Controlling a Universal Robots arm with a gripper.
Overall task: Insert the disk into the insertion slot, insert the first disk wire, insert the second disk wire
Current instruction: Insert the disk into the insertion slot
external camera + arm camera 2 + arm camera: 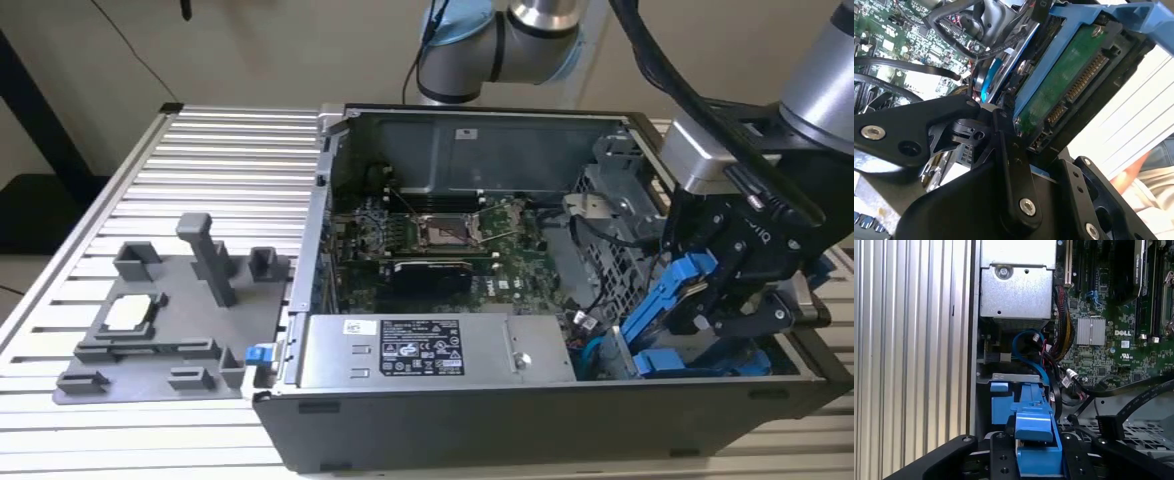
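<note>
End effector (721,305) clamped around tilted disk (663,300), inside open computer case (400,425)

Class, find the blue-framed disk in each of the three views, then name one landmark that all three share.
Exterior view: the disk hangs tilted in the tool, at the exterior view's right, at the open computer case's end.
Second wrist view: its green circuit-board underside, blue-framed, beside the tool's black linkage.
First wrist view: its blue frame edge-on, held in the tool.
Shared landmark: the green motherboard.
</note>
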